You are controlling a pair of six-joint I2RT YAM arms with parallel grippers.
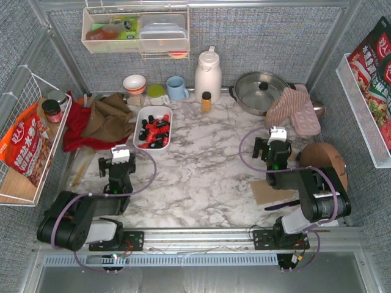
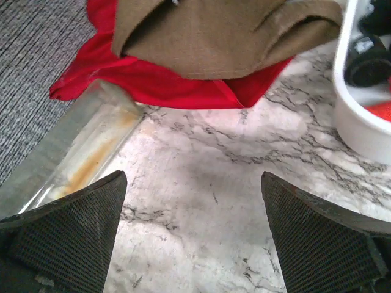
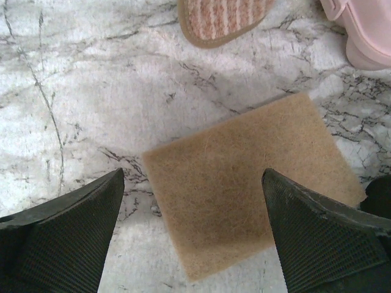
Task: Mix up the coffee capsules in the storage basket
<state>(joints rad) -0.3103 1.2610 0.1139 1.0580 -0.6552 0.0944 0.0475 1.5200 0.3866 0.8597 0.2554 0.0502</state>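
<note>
Left gripper (image 1: 122, 154) hangs low over the marble table (image 1: 201, 165), its two black, mesh-textured fingers (image 2: 67, 232) spread wide with nothing between them. The arm behind it is folded back on itself near its base, the wrist aimed away from the robot. Ahead of it lies a crumpled red cloth (image 2: 153, 79) with a coarser olive-brown cloth (image 2: 214, 30) heaped on top. Just to the right sits the storage basket (image 1: 153, 109), a smooth white oblong dish with rounded corners, on the marble beside the cloths. The coffee capsules (image 1: 154, 131) fill it in a jumble of glossy red and black tapered pods, all within its walls.

Further right, the right gripper (image 1: 278, 133) is likewise splayed and empty, its arm bent at the elbow and reaching forward. Below its fingers (image 3: 67, 232) lies a flat, fuzzy tan square pad (image 3: 250, 183). Beyond that are a striped woven mitt (image 3: 223, 18) and a smooth pink moulded piece (image 3: 366, 30), possibly silicone.
</note>
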